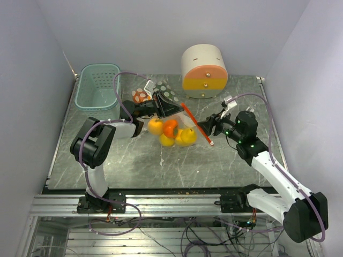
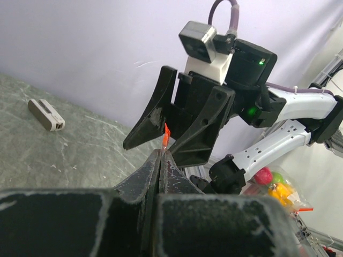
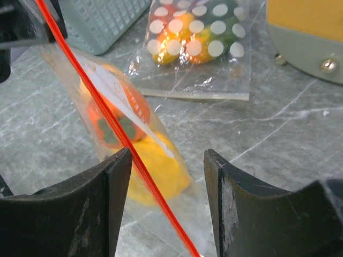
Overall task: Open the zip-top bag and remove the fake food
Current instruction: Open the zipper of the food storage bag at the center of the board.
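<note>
We pinch the zip-top bag (image 1: 179, 126) with the left gripper (image 2: 161, 157); the right gripper (image 3: 167, 160) gapes. The bag looks sealed, fake food (image 1: 171, 134) inside.

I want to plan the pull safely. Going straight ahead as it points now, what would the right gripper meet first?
The right gripper would most likely meet the red zip strip of the zip-top bag, which crosses between its open fingers; fake food lies behind. Exact depth is unclear.
</note>
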`<act>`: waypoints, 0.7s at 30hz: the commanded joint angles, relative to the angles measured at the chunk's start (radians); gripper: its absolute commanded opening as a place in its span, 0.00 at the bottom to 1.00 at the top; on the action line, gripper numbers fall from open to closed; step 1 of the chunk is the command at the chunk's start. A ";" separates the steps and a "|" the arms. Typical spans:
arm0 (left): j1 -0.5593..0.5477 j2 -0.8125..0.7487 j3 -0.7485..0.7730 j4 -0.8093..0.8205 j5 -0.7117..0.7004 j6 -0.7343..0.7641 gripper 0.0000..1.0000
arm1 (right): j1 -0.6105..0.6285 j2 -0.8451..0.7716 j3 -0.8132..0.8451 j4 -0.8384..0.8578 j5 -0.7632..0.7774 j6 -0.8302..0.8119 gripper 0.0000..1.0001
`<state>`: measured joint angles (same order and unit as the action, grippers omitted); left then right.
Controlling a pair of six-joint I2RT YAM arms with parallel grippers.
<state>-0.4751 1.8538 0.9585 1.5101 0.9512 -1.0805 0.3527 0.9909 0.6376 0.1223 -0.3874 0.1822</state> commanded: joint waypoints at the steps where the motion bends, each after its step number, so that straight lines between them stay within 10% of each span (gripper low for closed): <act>1: -0.006 -0.018 -0.002 0.214 0.020 0.014 0.07 | -0.011 -0.038 0.060 0.003 0.052 0.004 0.56; 21: -0.007 -0.058 -0.018 0.214 0.023 0.010 0.07 | -0.016 0.046 -0.047 0.076 -0.007 0.039 0.56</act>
<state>-0.4751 1.8435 0.9504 1.5108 0.9646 -1.0805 0.3412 1.0191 0.5941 0.1703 -0.4057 0.2279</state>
